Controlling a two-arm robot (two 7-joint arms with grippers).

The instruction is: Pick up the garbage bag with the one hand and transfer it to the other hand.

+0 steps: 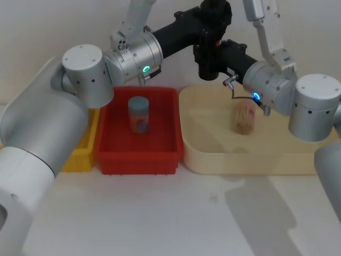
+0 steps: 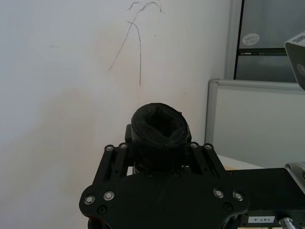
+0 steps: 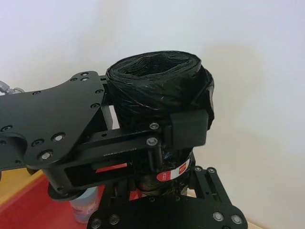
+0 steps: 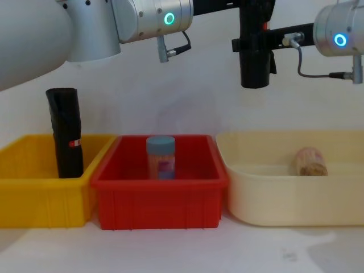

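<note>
Where the two arms meet above the gap between red bin (image 1: pixel 139 154) and cream tray (image 1: pixel 240 160) in the head view, the garbage bag (image 1: pixel 212 63) hangs upright. In the right wrist view, the other hand (image 3: pixel 157 136) clamps the roll. In the chest view, the one hand (image 4: pixel 250 8) grips its top, the other hand lower down; a second roll (image 4: pixel 66 132) stands in the yellow bin (image 4: pixel 40 193).

Bag roll (image 3: pixel 159 90) partly hidden behind jaws of both grippers; label (image 3: pixel 174 171) text too small to read.
</note>
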